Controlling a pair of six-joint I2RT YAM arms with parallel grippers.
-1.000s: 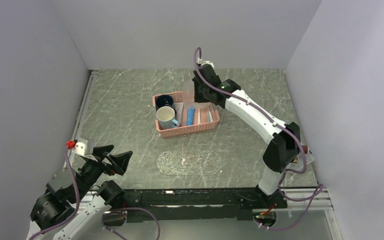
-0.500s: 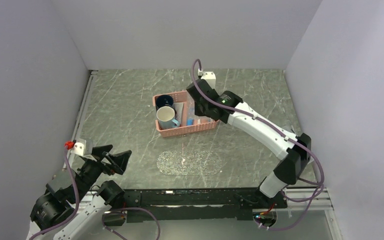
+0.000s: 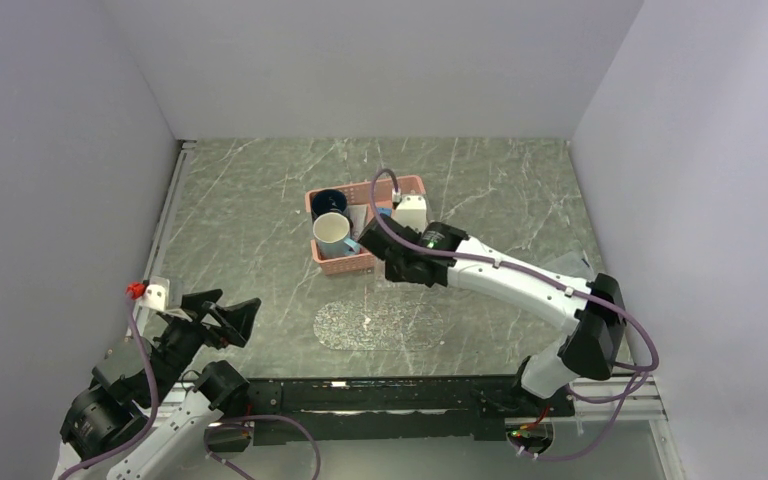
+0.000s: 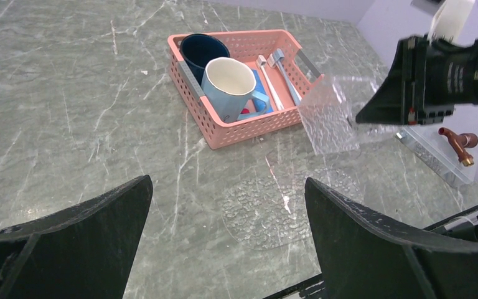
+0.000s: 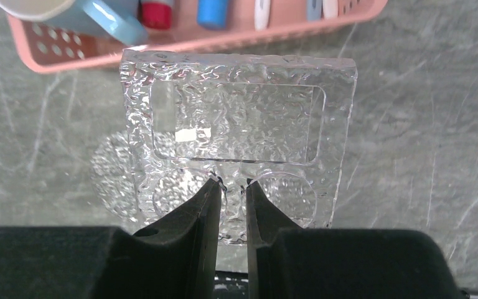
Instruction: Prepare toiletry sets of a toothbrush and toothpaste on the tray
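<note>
Most of the tray (image 5: 107,167) behind clear plate (image 5: 239,118)

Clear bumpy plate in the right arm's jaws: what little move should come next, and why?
Probably lower the clear bumpy plate toward the oval tray. The right gripper grips its edge, it hangs in the air clear of the pink basket, and the right wrist view shows the tray beneath it.

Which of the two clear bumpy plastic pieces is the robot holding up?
The rectangular piece, pinched at its edge by the right gripper. The oval tray lies flat on the table.
</note>
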